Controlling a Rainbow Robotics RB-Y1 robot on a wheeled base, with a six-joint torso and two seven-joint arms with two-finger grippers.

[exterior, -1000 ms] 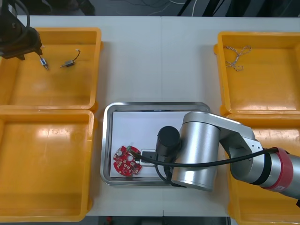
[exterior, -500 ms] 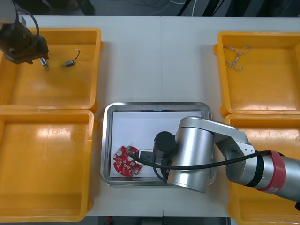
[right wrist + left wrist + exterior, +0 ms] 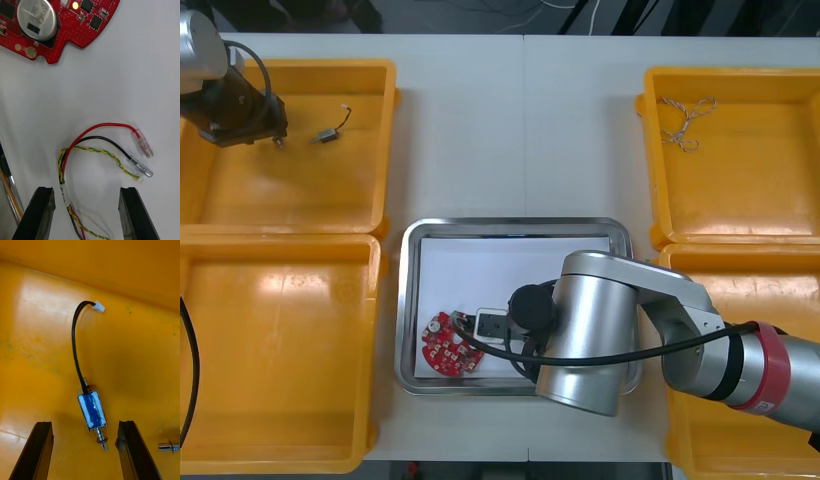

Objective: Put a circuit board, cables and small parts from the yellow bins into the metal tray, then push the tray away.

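Between the spread, empty fingers of the right pincer [image 3: 86,193] lies a red and yellow cable [image 3: 93,150] in the metal tray [image 3: 408,300], circuit board [image 3: 56,22] beyond. The left pincer [image 3: 84,423], open too, straddles a small metal part [image 3: 92,410]; parts and push remain.

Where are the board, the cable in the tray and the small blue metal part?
Board [image 3: 77,25], right wrist view, red face.
Cable [image 3: 93,149], right wrist view, twisted strand.
Small metal part [image 3: 92,410], left wrist view, blue body.

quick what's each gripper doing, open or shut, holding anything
Left gripper: open, empty, over a small metal part.
Right gripper: open, empty, over a cable.
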